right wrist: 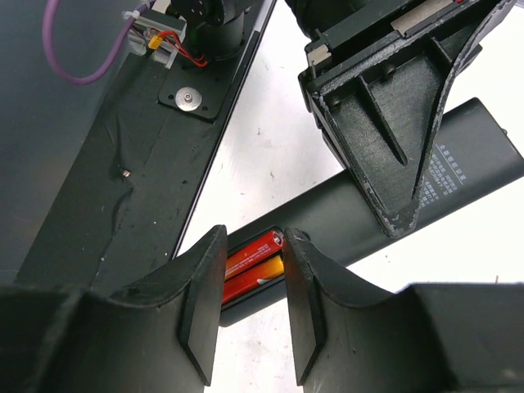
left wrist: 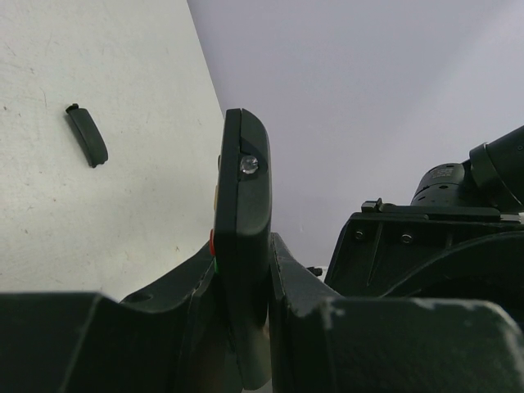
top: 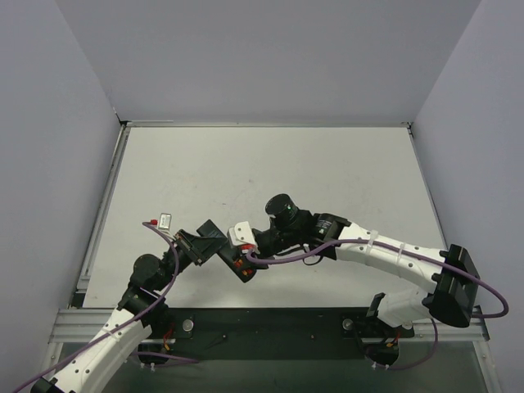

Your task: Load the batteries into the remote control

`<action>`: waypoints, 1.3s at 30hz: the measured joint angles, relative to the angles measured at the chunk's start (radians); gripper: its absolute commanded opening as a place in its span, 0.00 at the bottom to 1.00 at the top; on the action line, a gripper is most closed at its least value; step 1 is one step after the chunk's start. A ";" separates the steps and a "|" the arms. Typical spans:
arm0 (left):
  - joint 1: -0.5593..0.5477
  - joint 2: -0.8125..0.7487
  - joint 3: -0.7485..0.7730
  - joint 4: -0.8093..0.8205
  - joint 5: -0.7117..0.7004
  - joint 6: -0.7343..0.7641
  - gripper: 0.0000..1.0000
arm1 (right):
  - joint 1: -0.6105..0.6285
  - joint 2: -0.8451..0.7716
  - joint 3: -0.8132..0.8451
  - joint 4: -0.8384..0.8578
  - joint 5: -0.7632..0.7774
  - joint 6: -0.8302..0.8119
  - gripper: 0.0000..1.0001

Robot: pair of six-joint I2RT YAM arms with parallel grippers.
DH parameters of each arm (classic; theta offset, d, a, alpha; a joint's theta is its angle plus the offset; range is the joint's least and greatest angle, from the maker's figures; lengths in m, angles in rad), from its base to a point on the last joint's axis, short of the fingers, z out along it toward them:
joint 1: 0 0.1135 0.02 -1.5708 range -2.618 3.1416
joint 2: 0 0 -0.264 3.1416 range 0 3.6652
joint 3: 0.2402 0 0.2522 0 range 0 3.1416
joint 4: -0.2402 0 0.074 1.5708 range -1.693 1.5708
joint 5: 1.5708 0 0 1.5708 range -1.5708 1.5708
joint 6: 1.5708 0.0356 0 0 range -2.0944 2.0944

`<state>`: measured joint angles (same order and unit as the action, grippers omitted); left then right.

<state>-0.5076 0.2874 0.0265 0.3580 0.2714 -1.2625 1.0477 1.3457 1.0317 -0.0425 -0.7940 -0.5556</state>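
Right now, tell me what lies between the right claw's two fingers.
Nothing; the two red batteries are beyond the fingertips, seated in the remote control's open compartment; the right wrist view shows it.

Plain grey walls (top: 286, 57) enclose a white tabletop (top: 270, 164); lighting seems even.

Matt plastic remote control (right wrist: 479, 143) — glossy red batteries (right wrist: 254, 255)

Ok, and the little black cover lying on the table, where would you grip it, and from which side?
Take the cover across its narrow width near mid-length, coming straight down from above. It lies flat on the table, long and slim, with bare surface along both long edges, so a pinch should likely fit there.
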 measured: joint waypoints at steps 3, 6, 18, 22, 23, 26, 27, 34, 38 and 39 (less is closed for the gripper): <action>0.000 0.002 0.000 0.002 0.000 0.000 0.00 | 0.000 0.009 0.003 0.000 -0.004 0.000 0.29; 0.000 0.004 0.000 0.003 0.000 0.000 0.00 | 0.000 0.019 0.005 0.000 -0.008 -0.004 0.29; 0.000 0.008 0.015 0.005 0.014 0.001 0.00 | 0.000 0.043 0.007 -0.003 -0.005 -0.026 0.15; -0.001 0.005 0.015 0.005 0.013 -0.009 0.00 | 0.000 0.043 0.008 -0.002 -0.003 -0.028 0.09; -0.001 0.003 0.015 0.005 0.012 -0.010 0.00 | 0.000 0.043 0.008 0.000 -0.004 -0.029 0.09; -0.001 0.000 0.015 0.005 0.004 -0.016 0.00 | 0.000 0.043 0.008 0.009 -0.005 -0.029 0.07; -0.001 -0.001 0.015 0.005 0.001 -0.018 0.00 | -0.001 0.043 0.008 0.011 -0.005 -0.029 0.02; -0.001 -0.003 0.000 0.047 -0.027 -0.059 0.00 | -0.005 0.043 0.006 0.039 -0.007 -0.025 0.00; -0.001 -0.003 -0.004 0.061 -0.046 -0.068 0.00 | -0.010 0.041 -0.012 0.074 -0.007 -0.017 0.00; -0.001 -0.003 -0.004 0.061 -0.049 -0.068 0.00 | -0.011 0.040 -0.018 0.084 -0.008 -0.014 0.00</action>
<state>-0.5087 0.2844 0.0223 0.4194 0.2226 -1.3308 1.0363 1.3861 1.0142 0.0410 -0.8017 -0.5701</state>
